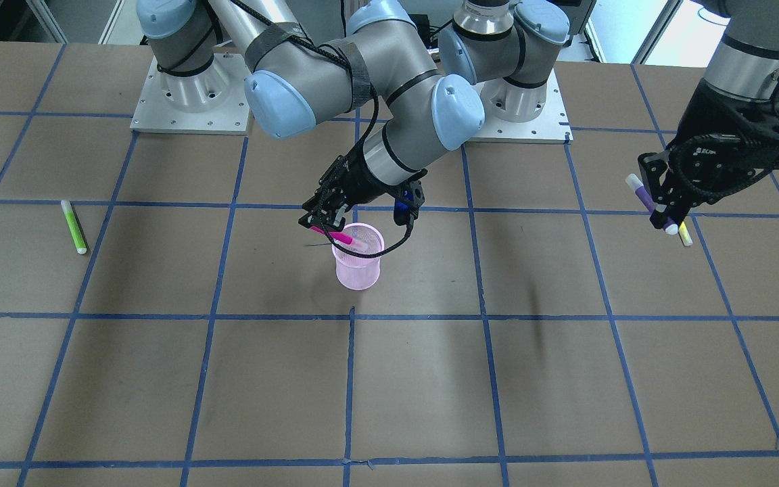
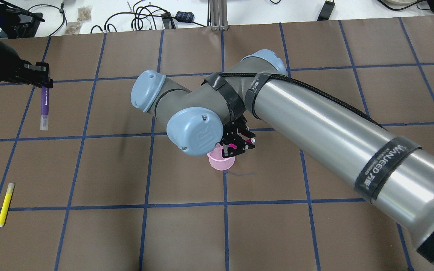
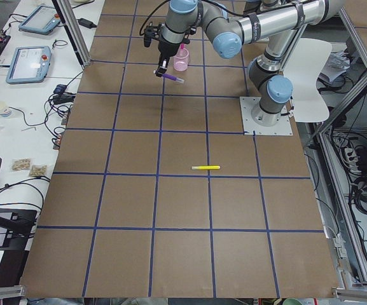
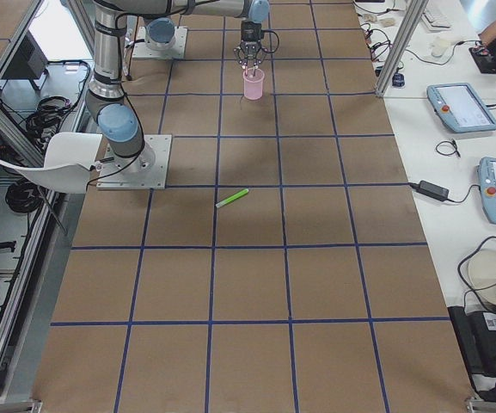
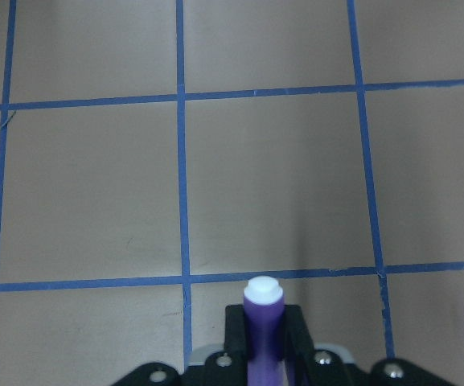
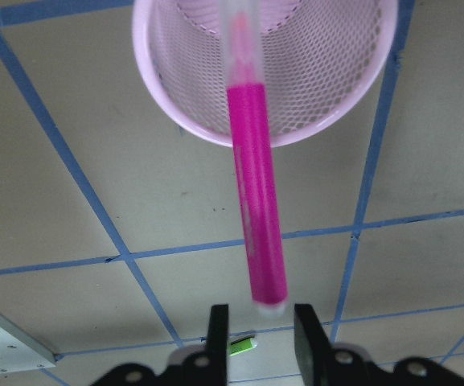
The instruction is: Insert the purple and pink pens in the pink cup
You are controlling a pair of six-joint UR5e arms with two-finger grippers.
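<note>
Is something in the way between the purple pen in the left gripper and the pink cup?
Yes. The right gripper hangs open just above the cup, and the pink pen leans out over the rim. Nothing else visible lies between the purple pen and the cup.

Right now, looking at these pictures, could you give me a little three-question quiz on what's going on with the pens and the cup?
1. True or false: the purple pen is already in the pink cup.
2. The pink pen is: A lying flat; B tilted, with one end inside the cup; C standing upright alone.
3. How many pens lie on the table, and in what colours?

Key:
1. False. The left pincer holds it, far from the cup.
2. B.
3. Two: a green pen and a yellow pen.
</note>
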